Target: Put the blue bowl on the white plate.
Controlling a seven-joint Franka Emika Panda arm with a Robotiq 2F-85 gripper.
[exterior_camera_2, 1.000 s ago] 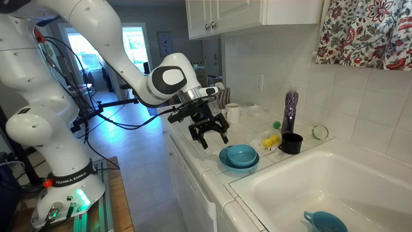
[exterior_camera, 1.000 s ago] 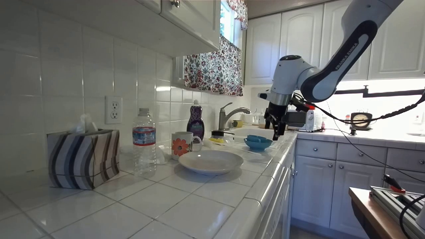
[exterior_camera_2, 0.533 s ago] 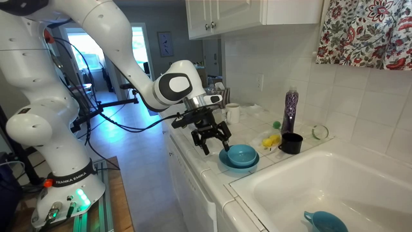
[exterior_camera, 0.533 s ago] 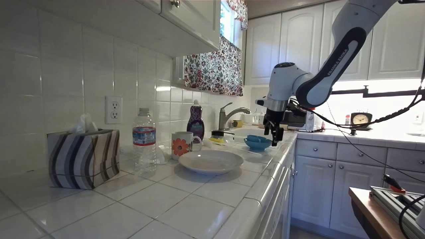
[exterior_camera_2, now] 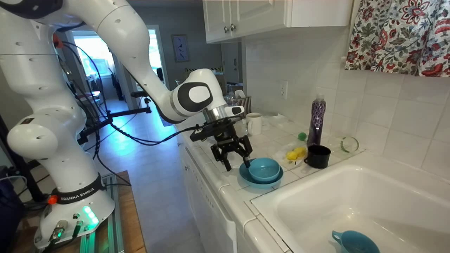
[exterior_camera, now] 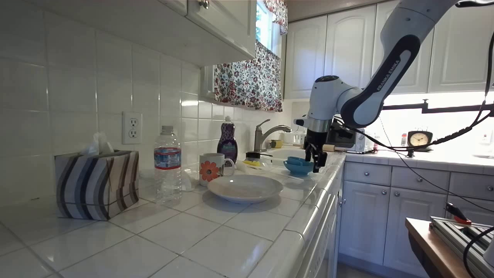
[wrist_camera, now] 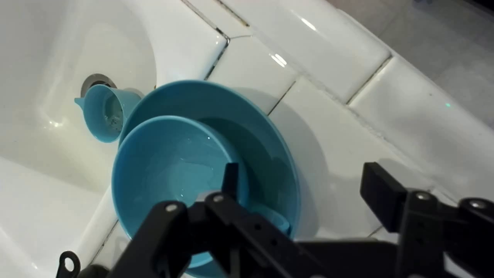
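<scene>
Okay, I'd call this the grasp approach: gripper [wrist_camera: 301, 178] spread, empty, right at the blue bowl [wrist_camera: 166, 162]; next wants a careful rim pinch, then the white plate [exterior_camera: 245, 188].

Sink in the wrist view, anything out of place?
Yes, a blue cup is in the sink near the drain, seemingly with bubbly liquid inside, as if left from washing; I can't tell whether it's tipped.

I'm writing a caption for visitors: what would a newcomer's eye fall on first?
Probably the white robot arm, its gripper open at the blue bowl, which sits in a larger blue dish beside the sink. Next, perhaps, the white plate farther along the counter, or the floral curtain at the upper right of an exterior view.
</scene>
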